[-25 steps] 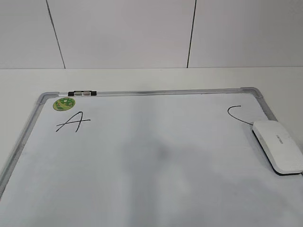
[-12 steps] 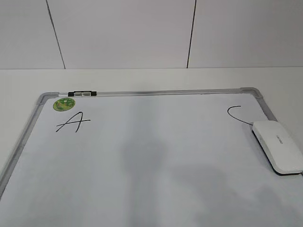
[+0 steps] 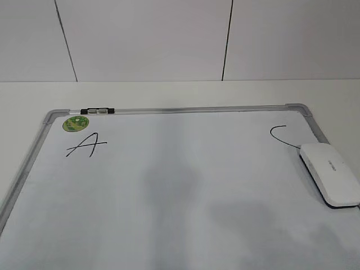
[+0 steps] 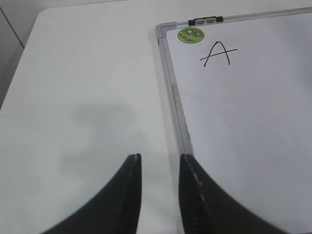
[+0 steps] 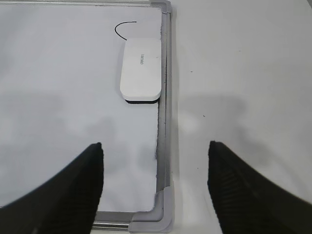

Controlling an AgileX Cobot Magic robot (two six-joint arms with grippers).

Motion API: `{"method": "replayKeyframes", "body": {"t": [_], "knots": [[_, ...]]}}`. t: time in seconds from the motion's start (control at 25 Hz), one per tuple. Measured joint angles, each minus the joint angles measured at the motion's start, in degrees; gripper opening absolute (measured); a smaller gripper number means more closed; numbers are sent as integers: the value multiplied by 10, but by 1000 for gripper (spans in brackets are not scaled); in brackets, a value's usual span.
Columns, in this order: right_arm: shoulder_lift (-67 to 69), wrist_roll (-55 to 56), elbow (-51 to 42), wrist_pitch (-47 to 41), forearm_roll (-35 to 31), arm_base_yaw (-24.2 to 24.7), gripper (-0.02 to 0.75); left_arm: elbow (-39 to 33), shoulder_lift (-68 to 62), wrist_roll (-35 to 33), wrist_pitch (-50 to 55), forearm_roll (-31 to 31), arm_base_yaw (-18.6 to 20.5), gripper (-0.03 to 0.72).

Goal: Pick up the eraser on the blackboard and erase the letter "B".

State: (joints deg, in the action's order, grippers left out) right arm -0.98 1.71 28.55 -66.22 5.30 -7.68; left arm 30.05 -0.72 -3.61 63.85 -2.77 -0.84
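The white eraser [image 3: 331, 174] lies flat on the right edge of the whiteboard [image 3: 180, 185], just below the curved "C" [image 3: 275, 134]. It also shows in the right wrist view [image 5: 141, 70], beside the frame. No letter "B" shows on the board in any view. My right gripper [image 5: 155, 146] is wide open and empty, above the board's near right corner and well short of the eraser. My left gripper [image 4: 160, 158] is open with a narrow gap and empty, over the board's left frame edge [image 4: 175, 97]. Neither gripper shows in the exterior view.
A slanted "A" [image 3: 87, 145], a round green sticker [image 3: 75, 124] and a small black-and-clear clip [image 3: 97, 111] are at the board's far left corner. The board lies on a white table [image 4: 87, 87] with a tiled wall behind.
Only the faint shadows on the board have shifted, spreading toward the lower right. The eraser and the board have not moved.
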Motion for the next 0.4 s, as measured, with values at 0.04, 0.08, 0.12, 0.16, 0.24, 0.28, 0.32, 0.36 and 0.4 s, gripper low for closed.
{"method": "replayKeyframes", "body": {"t": [0.04, 0.08, 0.12, 0.16, 0.24, 0.28, 0.32, 0.36, 0.4], "knots": [[0, 0, 0, 0, 1, 0, 519, 0, 0, 0, 0, 0, 0, 212], [0, 0, 0, 0, 1, 0, 519, 0, 0, 0, 0, 0, 0, 212], [0, 0, 0, 0, 1, 0, 519, 0, 0, 0, 0, 0, 0, 212], [0, 0, 0, 0, 1, 0, 519, 0, 0, 0, 0, 0, 0, 212], [0, 0, 0, 1, 1, 0, 519, 0, 0, 0, 0, 0, 0, 212], [0, 0, 0, 1, 1, 0, 519, 0, 0, 0, 0, 0, 0, 212], [0, 0, 0, 1, 1, 0, 519, 0, 0, 0, 0, 0, 0, 212], [0, 0, 0, 1, 1, 0, 519, 0, 0, 0, 0, 0, 0, 212], [0, 0, 0, 1, 1, 0, 519, 0, 0, 0, 0, 0, 0, 212]]}}
